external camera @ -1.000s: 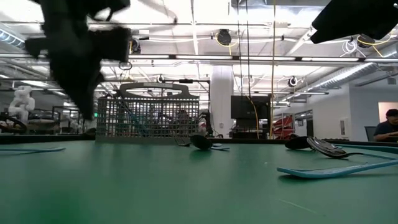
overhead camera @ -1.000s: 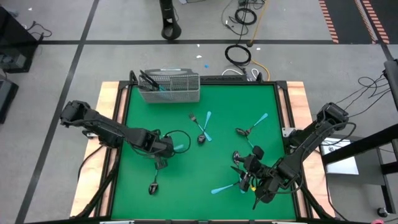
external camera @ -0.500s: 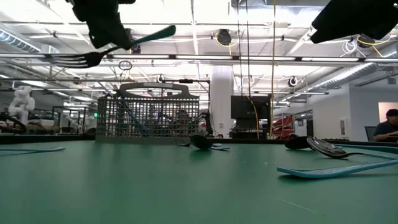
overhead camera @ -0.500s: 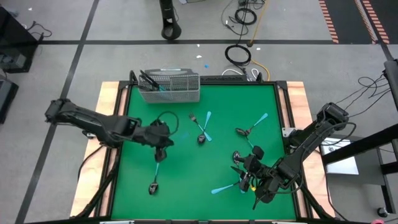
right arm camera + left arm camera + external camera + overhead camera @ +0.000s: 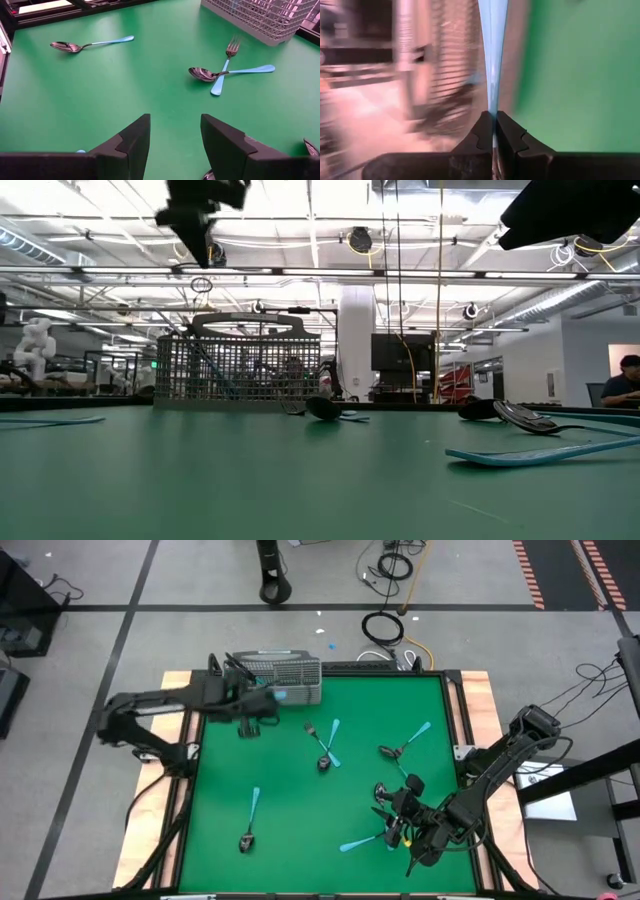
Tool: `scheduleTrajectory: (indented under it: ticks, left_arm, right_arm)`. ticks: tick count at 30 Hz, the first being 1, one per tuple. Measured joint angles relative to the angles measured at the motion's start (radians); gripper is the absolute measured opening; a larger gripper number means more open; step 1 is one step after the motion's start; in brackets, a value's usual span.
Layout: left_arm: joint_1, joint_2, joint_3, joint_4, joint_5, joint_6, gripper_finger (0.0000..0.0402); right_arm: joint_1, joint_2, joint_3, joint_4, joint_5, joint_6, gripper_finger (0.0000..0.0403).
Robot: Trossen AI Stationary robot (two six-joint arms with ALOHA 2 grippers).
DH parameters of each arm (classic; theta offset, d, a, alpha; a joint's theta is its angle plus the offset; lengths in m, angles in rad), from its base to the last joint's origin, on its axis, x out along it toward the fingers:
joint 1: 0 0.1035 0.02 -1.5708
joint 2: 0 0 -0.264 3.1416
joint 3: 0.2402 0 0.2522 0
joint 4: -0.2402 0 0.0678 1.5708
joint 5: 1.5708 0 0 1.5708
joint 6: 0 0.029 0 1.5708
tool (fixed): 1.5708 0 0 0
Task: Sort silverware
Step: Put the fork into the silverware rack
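Left gripper (image 5: 262,708) is up off the green table mat (image 5: 300,800), at the front edge of the grey wire-mesh basket (image 5: 275,678) in the mat's far-left corner; fingers (image 5: 481,136) pinched tight on the light blue plastic handle of a utensil (image 5: 492,55). In the left wrist view the handle runs straight out from between the fingers toward the basket wall; its working end is out of view, so can't tell fork or spoon. Low view shows that gripper (image 5: 195,210) high above the basket top. Basket already holds a few dark and blue-handled pieces (image 5: 243,670). Right gripper (image 5: 425,845) is held well above the near-right of the mat, fingers (image 5: 131,137) spread apart, nothing between them. On the mat: blue-handled spoon (image 5: 249,820) alone at near left; blue-handled fork and blue-handled spoon crossed (image 5: 325,745) mid-mat; two more crossed blue-handled pieces (image 5: 408,740) right of centre; a cluster of dark metal and blue-handled pieces (image 5: 385,815) just beside the right gripper, partly hidden by the arm. In the right wrist view, the crossed fork (image 5: 226,65) and spoon (image 5: 230,72) lie just in front of the basket (image 5: 260,15), the lone spoon (image 5: 90,45) well apart from them.
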Motion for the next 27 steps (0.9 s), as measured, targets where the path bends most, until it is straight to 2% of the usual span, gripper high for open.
scheduleTrajectory:
  ticks: [4, 8, 11, 18, 27]
  left_arm:
    - [0.079, 0.128, 0.095, -0.071, -0.220, 0.227, 0.0000]
    - [0.116, 0.235, 0.108, -0.041, -0.474, 0.469, 0.0000]
    - [0.139, 0.308, 0.108, -0.005, -0.585, 0.598, 0.0000]
    - [0.185, 0.453, 0.108, 0.098, -0.604, 0.720, 0.0000]
    - [0.207, 0.560, 0.108, 0.065, -0.601, 0.746, 0.0000]
  right_arm:
    - [0.000, 0.000, 0.000, 0.002, 0.000, 0.000, 0.0164]
    - [0.000, 0.000, 0.000, -0.003, 0.000, -0.004, 0.0164]
    - [0.000, 0.000, 0.000, -0.021, 0.000, -0.007, 0.0164]
    - [0.003, 0.000, 0.000, -0.062, 0.000, -0.006, 0.0164]
    - [0.002, 0.000, 0.000, -0.072, -0.051, -0.004, 0.0164]
